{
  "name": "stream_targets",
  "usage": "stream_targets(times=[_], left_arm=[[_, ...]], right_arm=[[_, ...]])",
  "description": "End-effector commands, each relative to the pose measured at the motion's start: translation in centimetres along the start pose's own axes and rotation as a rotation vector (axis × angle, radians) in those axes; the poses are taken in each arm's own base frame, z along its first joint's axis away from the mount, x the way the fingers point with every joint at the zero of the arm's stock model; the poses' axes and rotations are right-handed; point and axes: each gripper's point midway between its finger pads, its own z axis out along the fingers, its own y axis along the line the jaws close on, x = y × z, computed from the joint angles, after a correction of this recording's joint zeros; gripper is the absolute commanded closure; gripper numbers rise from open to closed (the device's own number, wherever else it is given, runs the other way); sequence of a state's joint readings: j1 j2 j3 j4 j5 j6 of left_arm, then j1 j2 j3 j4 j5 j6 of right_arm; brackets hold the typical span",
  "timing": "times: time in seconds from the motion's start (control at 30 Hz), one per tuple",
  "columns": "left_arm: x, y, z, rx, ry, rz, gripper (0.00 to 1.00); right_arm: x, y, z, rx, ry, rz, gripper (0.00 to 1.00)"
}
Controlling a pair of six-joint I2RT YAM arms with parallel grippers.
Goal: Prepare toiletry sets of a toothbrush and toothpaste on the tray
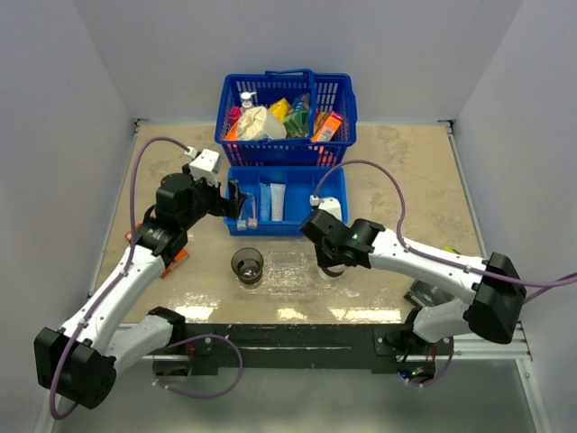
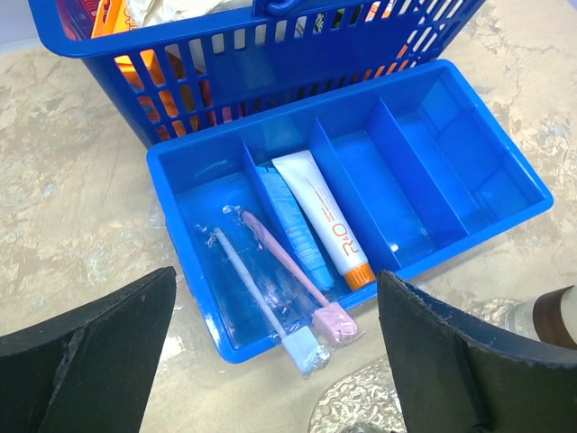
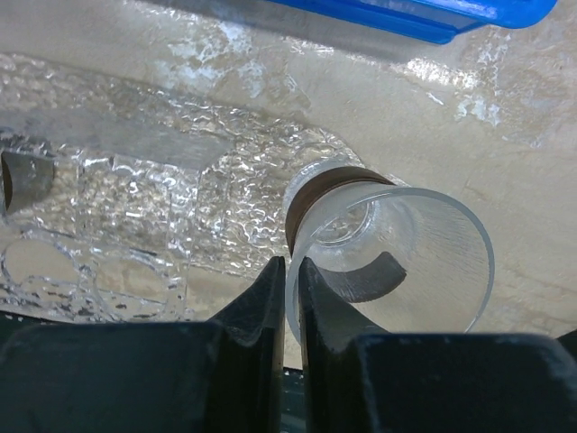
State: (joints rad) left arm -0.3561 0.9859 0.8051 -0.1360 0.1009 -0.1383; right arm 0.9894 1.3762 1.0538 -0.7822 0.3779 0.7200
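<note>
Two toothbrushes [image 2: 285, 269], clear-wrapped, are stored in the end compartment of a blue bin [image 2: 505, 153] just beyond the tray [image 1: 293, 272]; neither has been set on the tray. Two toothpaste tubes [image 2: 325, 221], one white and one pale blue, are kept in the next compartment of the same bin, likewise off the tray. One smoky cup [image 1: 247, 263] is stood on the tray's left end. One second cup [image 3: 397, 244] is found at the tray's right end, its rim wall pinched between the fingers of the right claw [image 3: 290, 271]; whether it is upright or tipped cannot be told. Left claw [image 1: 238, 204]: spread wide, nothing gripped, hung over the bin beyond the tray's left end. Progress is judged early: cups are being dealt with, and every brush and tube is yet to be lifted out and laid on the tray.
</note>
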Motion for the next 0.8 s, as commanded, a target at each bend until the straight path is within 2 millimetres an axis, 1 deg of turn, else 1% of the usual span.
stream_targets(times=[0.0, 0.13, 0.3, 0.4, 0.5, 0.53, 0.6, 0.63, 0.7, 0.73, 0.77], left_arm=[[-0.5, -0.4, 0.3, 0.016, -0.024, -0.003, 0.04], [-0.3, -0.3, 0.5, 0.014, -0.016, -0.002, 0.04], [-0.2, -0.2, 0.6, 0.008, -0.009, 0.002, 0.04], [0.0, -0.2, 0.7, 0.006, -0.003, 0.001, 0.04], [0.0, -0.1, 0.7, 0.005, -0.003, 0.001, 0.04], [0.0, -0.1, 0.7, 0.005, -0.002, 0.001, 0.04], [0.0, -0.2, 0.8, 0.006, -0.002, 0.001, 0.04], [0.0, -0.1, 0.8, 0.004, 0.000, 0.001, 0.04], [0.0, -0.1, 0.8, 0.004, 0.000, 0.001, 0.04], [-0.1, -0.2, 0.7, 0.006, -0.003, 0.001, 0.04], [0.0, -0.2, 0.8, 0.006, -0.002, 0.001, 0.04]], right_arm=[[-0.1, 0.9, -1.4, -0.078, -0.031, -0.097, 1.00], [0.6, 2.4, -1.8, -0.139, -0.045, -0.211, 1.00], [1.5, 2.2, -0.6, -0.095, -0.021, -0.289, 1.00], [2.0, 2.4, -0.3, -0.065, -0.018, -0.336, 1.00], [2.3, 2.5, -0.5, -0.037, -0.024, -0.369, 0.99], [2.4, 2.5, -0.4, -0.028, -0.022, -0.369, 0.92], [2.5, 2.5, -0.6, -0.021, -0.014, -0.362, 0.84], [2.6, 2.6, -0.7, -0.024, -0.015, -0.346, 0.77], [2.5, 2.7, -1.1, -0.035, -0.021, -0.320, 0.70], [2.2, 2.9, -1.5, -0.049, -0.034, -0.288, 0.61], [2.2, 3.0, -1.7, -0.059, -0.035, -0.274, 0.57]])
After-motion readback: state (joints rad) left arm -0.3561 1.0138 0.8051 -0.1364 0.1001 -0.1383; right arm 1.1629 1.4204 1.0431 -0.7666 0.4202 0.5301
